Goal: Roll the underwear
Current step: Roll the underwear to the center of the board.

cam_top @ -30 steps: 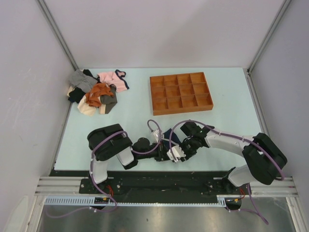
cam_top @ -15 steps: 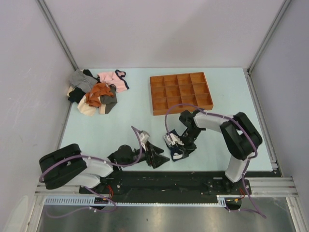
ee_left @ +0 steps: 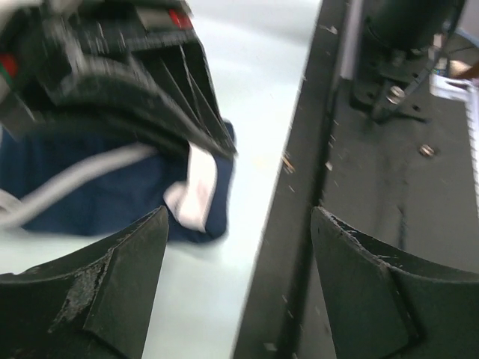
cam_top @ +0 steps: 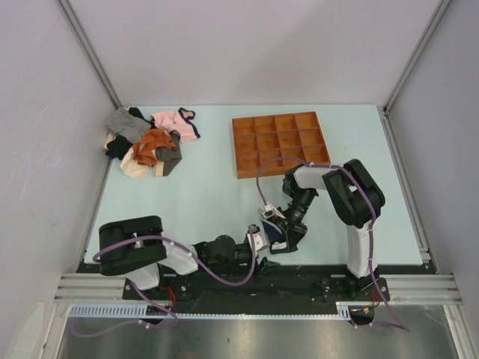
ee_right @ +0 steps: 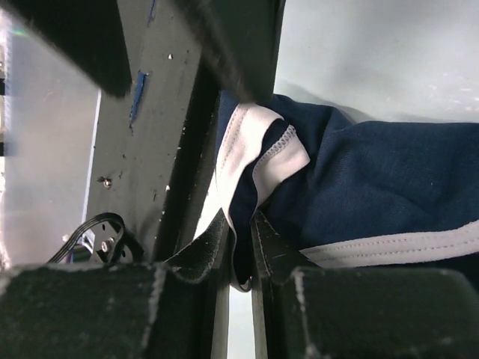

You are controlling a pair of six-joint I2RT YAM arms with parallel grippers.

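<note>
The underwear [cam_top: 278,236] is a navy blue bundle with white trim at the table's near edge, also seen in the left wrist view [ee_left: 112,191] and the right wrist view [ee_right: 374,176]. My right gripper [cam_top: 280,226] [ee_right: 241,228] comes down on it from behind and is shut on a fold of its white-trimmed edge. Low along the near edge, my left gripper [cam_top: 262,248] [ee_left: 239,224] stands open just beside the bundle, with nothing between its fingers [ee_left: 112,284]. In the left wrist view the right gripper's black body covers the top of the underwear.
A heap of garments [cam_top: 150,142], pink, orange, grey and black, lies at the back left. A wooden compartment tray [cam_top: 279,143] stands at the back centre-right. The black rail [ee_left: 299,224] of the table's front edge runs right beside the underwear.
My left gripper has opened, let go of the underwear, and risen a little along the near edge. The right arm has folded in closer, with its gripper closed tighter on the fabric.
</note>
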